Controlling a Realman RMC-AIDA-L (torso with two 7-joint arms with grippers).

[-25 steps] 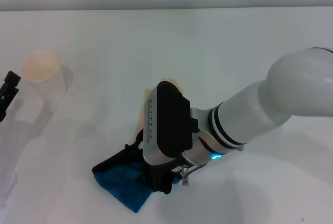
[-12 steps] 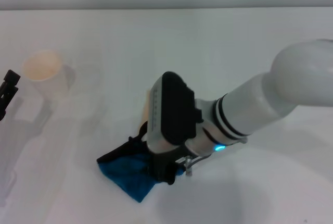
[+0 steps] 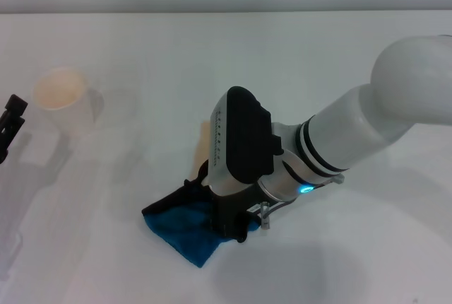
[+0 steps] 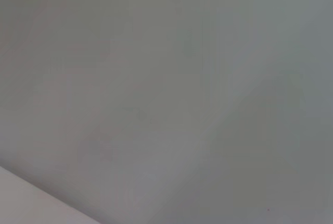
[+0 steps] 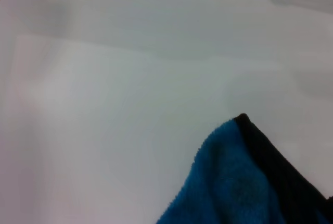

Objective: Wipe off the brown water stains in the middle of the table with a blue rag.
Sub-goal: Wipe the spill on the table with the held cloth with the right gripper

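While the left end effector [image 3: 11, 121] sits parked at the far left edge of the white bench [image 3: 282, 56], with too little of its black tip in view to tell whether it is released or clenched, a white paper cup [image 3: 65, 100] stands upright just to its right. Further right, the right end effector [image 3: 229, 225] presses down onto the small blue rag with black stitched edging [image 3: 185, 226]; the wrist housing hides its fingers, so I cannot tell if they are clenched on the cloth. The rag lies bunched under and to the left of that end effector, one black-edged corner showing in the right wrist view [image 5: 244, 177]. A narrow strip of the tan, light-brown water stain [image 3: 203, 143] shows just beyond the end effector, mostly covered by the arm. Compared with a second ago, the right end effector and rag have slid a little rightward, and less of the stain is visible.
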